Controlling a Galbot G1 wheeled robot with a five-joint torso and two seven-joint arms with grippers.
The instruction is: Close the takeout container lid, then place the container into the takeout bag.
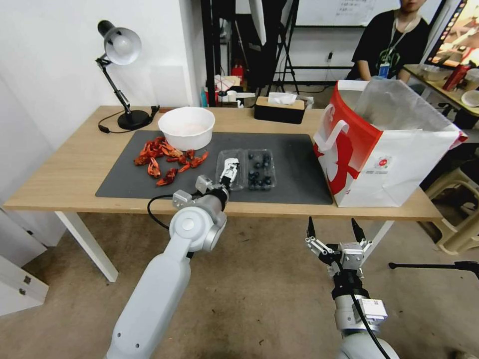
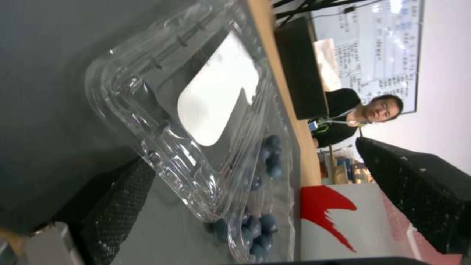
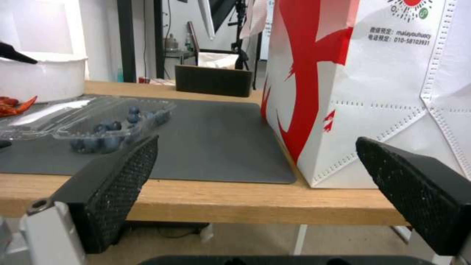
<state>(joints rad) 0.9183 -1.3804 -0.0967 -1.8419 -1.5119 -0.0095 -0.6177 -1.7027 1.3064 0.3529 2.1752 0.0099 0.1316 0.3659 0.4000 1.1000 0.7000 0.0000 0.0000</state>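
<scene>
The takeout container (image 1: 259,169) lies open on the grey mat, with dark blueberries in its right half. Its clear lid (image 1: 238,160) lies to the left, white label face up. My left gripper (image 1: 228,172) hovers low over the lid, open. In the left wrist view the lid (image 2: 196,110) sits slightly raised between the spread fingers (image 2: 123,206), with the blueberries (image 2: 260,224) beyond it. The red-and-white takeout bag (image 1: 384,159) stands open at the table's right end. My right gripper (image 1: 334,230) hangs open just in front of the table's front edge, facing the bag (image 3: 373,92) and the container (image 3: 98,125).
A white bowl (image 1: 186,127) and several red crayfish (image 1: 164,157) lie left of the container on the mat (image 1: 294,164). A desk lamp (image 1: 119,75) stands at the back left and a black tissue box (image 1: 279,108) at the back centre. A stool (image 1: 459,209) stands right of the table.
</scene>
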